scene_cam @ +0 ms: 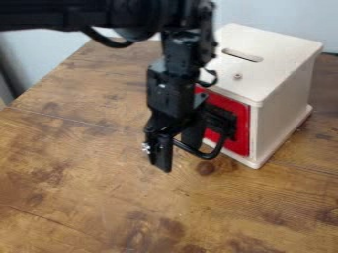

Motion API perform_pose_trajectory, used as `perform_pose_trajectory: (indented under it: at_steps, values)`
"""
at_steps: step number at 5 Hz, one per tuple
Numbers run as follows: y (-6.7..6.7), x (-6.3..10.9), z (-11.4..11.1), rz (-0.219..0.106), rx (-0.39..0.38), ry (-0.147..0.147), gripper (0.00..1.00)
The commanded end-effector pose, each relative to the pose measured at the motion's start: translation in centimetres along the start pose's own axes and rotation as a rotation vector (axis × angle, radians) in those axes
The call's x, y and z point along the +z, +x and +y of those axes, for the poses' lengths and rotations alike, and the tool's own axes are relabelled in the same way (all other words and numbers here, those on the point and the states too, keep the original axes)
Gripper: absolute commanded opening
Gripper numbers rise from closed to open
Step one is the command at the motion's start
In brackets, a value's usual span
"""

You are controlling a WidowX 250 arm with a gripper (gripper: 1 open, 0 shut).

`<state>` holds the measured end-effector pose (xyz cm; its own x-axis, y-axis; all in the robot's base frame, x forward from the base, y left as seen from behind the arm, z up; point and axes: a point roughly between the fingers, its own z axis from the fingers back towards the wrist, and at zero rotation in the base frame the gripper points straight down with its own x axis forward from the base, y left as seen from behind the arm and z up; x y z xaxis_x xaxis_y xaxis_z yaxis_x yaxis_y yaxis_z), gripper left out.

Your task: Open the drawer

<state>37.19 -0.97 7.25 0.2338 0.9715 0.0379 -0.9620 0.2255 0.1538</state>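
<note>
While the wooden desk [79, 168] spreads beneath everything, the pale casing [271, 74] stands on it, red drawer [238, 141] in its front; my gripper [185, 158], jaws apart, hangs before the drawer's black handle [222, 133].

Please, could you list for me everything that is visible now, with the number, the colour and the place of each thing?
drawer: one, red with black front panel, in the front opening of the box, partly hidden by the arm
handle: one, black loop, on the drawer front, beside the pincer
box: one, pale wood with a slot on top, right side of the view
table: one, brown wood, under the box
wall: one, whitish, behind the table
arm: one, black, coming in from the top left
pincer: one, black, open, in front of the drawer
</note>
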Motion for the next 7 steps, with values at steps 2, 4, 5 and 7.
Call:
perform_pose_trajectory:
  at_steps: [2,4,5,7]
  values:
    - [1.5,2.0,1.0,0.177,-0.121,-0.364,1.0]
    - [0.1,2.9,0.5,-0.264,-0.326,-0.56,1.0]
    - [-1.7,2.3,-0.8,-0.419,-0.463,-0.314,1.0]
    - [-1.9,1.6,-0.8,-0.055,-0.54,-0.072,1.0]
